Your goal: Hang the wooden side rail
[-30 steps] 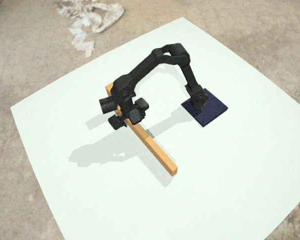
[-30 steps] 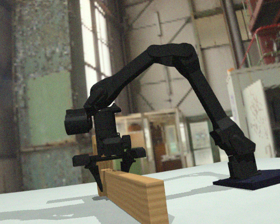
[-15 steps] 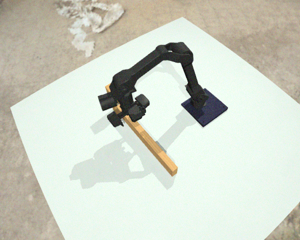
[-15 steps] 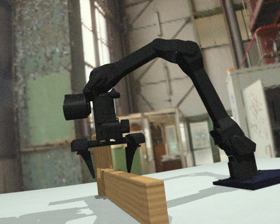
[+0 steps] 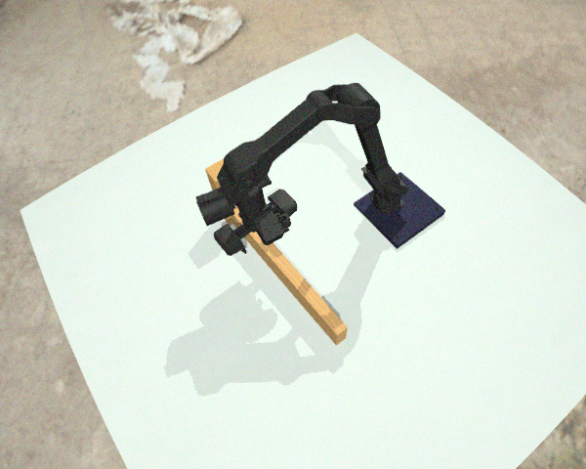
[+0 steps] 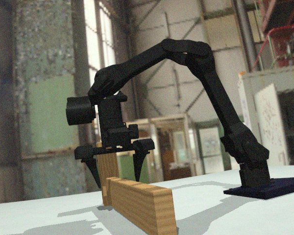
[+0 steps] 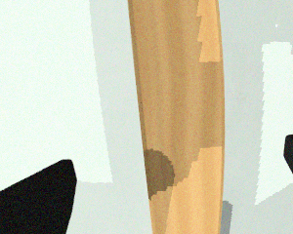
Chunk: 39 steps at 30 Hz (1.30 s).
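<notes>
The wooden side rail stands on its narrow edge, its near end low at the table. Its other end is at the upright wooden headboard post, partly behind the arm in the top view. The hooks, pins and slot are hidden, so I cannot tell how the hooks sit. My gripper is wide open. Its fingers are on either side of the rail near the post, with gaps on both sides in the wrist view; the tips are around the height of the rail's top edge.
The arm's dark blue base plate is to the right of the rail. The arm arches from it over to the post end. The white table carries the arm's shadows.
</notes>
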Each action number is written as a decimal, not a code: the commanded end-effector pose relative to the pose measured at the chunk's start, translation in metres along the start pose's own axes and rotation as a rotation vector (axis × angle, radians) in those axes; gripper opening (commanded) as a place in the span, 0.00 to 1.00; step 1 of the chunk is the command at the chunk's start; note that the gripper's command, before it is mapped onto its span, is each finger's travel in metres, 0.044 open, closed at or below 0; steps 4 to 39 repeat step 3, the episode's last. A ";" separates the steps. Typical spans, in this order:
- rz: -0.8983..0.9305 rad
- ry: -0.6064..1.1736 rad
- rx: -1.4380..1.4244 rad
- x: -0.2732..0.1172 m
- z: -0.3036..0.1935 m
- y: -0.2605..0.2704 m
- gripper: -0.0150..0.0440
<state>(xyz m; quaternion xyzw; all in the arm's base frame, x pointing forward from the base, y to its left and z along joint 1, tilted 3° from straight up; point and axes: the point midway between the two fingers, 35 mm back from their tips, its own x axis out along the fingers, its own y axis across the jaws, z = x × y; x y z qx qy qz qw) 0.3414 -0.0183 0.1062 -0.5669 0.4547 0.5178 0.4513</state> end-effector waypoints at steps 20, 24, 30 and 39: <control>0.000 0.000 -0.003 0.000 0.000 0.000 1.00; 0.000 0.000 -0.003 0.000 0.000 0.000 1.00; 0.000 0.000 -0.003 0.000 0.000 0.000 1.00; 0.000 0.000 -0.003 0.000 0.000 0.000 1.00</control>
